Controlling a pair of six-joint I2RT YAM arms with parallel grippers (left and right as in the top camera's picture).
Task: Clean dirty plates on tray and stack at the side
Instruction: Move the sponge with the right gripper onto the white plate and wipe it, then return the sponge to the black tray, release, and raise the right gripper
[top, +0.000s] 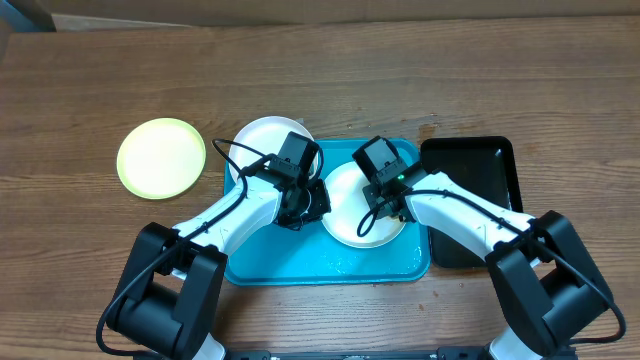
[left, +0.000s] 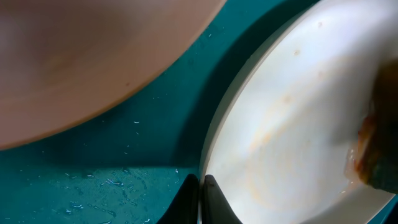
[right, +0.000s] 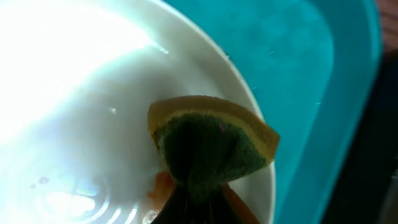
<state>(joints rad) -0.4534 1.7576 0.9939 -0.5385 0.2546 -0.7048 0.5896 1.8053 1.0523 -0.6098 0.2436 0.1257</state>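
1. Turquoise tray (top: 300, 265): sits at 6 o'clock on your desk (top: 100, 80); its floor carries water droplets.
2. Dirty white plate (top: 345, 228): lies flat in the tray, at 3 o'clock of the tray's middle. The left wrist view shows faint brownish smears on it.
3. Second white plate (top: 255, 140): overlaps the tray's 11 o'clock corner.
4. Yellow-green plate (top: 161, 157): on the desk at 9 o'clock, apart from the tray.
5. Black tray (top: 480, 165): beside the turquoise tray at 3 o'clock.
6. Your left tool (left: 200, 200): clenched on the dirty white plate's 9 o'clock rim.
7. Your right tool (right: 189, 208): grasping a yellow-and-green sponge (right: 211, 143), which is pressed on the same plate near its rim, with a reddish smear (right: 161, 185) just beside it.
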